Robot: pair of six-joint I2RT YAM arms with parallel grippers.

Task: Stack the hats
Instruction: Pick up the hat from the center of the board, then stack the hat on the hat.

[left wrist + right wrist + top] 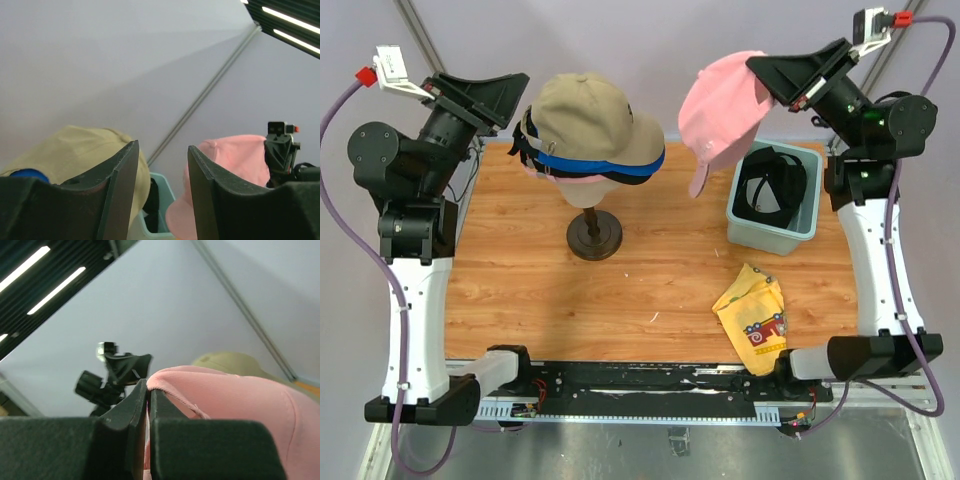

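Observation:
A tan hat (pixel 585 120) tops a stack on the mannequin head, with a bright blue hat (pixel 610 163) and a black hat (pixel 620 177) showing under it. My right gripper (pixel 775 85) (pixel 149 387) is shut on the edge of a pink hat (pixel 725 115) (pixel 225 395), which hangs in the air between the stack and the bin. My left gripper (pixel 510 92) (pixel 161 147) hovers just left of the stack, open, with nothing between its fingers. Another black hat (pixel 770 185) lies in the bin. In the left wrist view the tan hat (pixel 75 150) and the pink hat (pixel 235 155) appear beyond the fingers.
The mannequin head's dark stand (pixel 594 235) rises from the wooden table (pixel 520 280) at centre left. A teal bin (pixel 760 235) sits at the right back. A yellow cloth with red print (pixel 755 315) lies near the front right.

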